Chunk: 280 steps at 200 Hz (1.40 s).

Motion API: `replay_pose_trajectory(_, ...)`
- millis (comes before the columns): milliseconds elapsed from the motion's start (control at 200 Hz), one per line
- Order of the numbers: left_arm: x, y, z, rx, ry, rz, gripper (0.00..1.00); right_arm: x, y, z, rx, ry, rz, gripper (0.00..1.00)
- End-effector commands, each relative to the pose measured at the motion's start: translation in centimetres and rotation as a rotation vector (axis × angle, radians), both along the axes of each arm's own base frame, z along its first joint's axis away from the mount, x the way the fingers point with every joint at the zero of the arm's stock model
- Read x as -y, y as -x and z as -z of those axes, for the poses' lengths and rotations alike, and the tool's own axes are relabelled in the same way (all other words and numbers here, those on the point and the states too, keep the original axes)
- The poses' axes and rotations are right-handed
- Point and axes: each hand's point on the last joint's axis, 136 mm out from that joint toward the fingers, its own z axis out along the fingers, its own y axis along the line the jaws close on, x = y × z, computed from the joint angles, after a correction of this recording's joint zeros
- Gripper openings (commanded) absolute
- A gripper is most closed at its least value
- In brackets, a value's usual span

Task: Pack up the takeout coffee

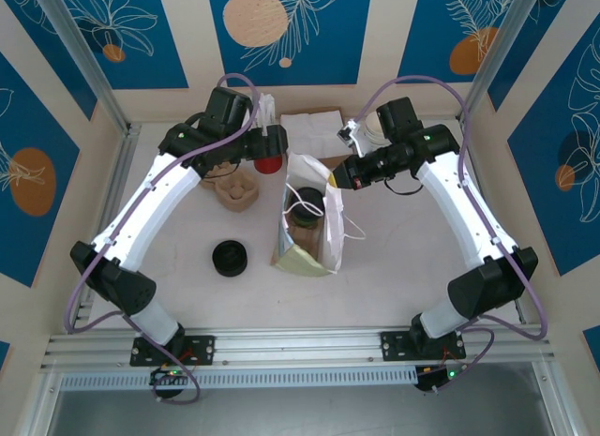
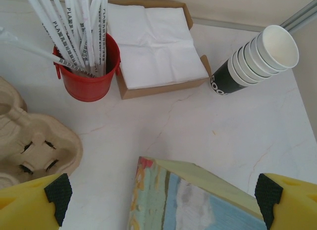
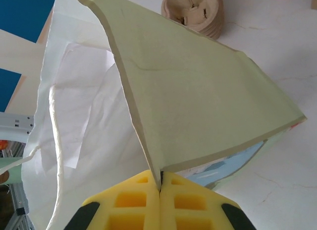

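The takeout coffee (image 1: 305, 211) stood inside the paper bag (image 1: 333, 228) at mid-frame, so packing looked nearly done. The right pincer (image 3: 160, 183) pinched the bag's rim, holding the mouth open. The left pincer (image 2: 163, 200) hung spread and empty by the bag's upper edge. Next, likely, a release without tipping the bag. Bare bench (image 1: 394, 258) lay lower right, while the red straw bucket (image 2: 89, 71) crowded the upper left.

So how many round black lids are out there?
2. One loose lid lies on the table left of the paper bag; the other tops the takeout coffee inside the bag. More could be hidden there.
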Motion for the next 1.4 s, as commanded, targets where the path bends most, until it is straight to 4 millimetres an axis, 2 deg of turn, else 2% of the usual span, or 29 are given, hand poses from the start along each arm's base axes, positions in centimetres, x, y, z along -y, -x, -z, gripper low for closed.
replay_pose_trajectory(0,-0.8,0.7,-0.5,-0.01,0.02,-0.005,0.96,-0.4,1.4,-1.2,0.029,-0.043,-0.025,0.02)
replay_pose_trajectory(315,-0.9,1.0,-0.1,-0.036,0.018,-0.005,0.96,-0.9,1.0,-1.1,0.023,-0.045,-0.015,0.04)
replay_pose_trajectory(425,-1.0,1.1,0.2,-0.048,0.013,-0.011,0.96,-0.9,0.2,-0.7,-0.007,-0.027,0.014,0.05)
replay_pose_trajectory(550,-1.2,1.4,0.4,-0.06,0.021,-0.023,0.95,-1.1,-0.9,-1.5,-0.04,-0.012,0.035,0.05)
replay_pose_trajectory(800,-1.7,1.9,0.8,-0.061,0.031,-0.046,0.95,-1.5,-2.4,-0.3,-0.14,-0.001,0.051,0.07)
replay_pose_trajectory(1045,-2.6,2.2,1.0,-0.07,0.015,-0.084,0.94,-2.0,-4.7,0.6,-0.244,-0.031,0.069,0.09)
replay_pose_trajectory(1190,-3.0,2.8,1.0,-0.063,0.008,-0.087,0.94,-2.8,-4.9,1.1,-0.266,-0.03,0.042,0.11)
replay_pose_trajectory(1395,-3.5,2.7,0.5,-0.028,-0.004,-0.089,0.95,-3.9,-4.2,2.1,-0.281,-0.032,0.004,0.16)
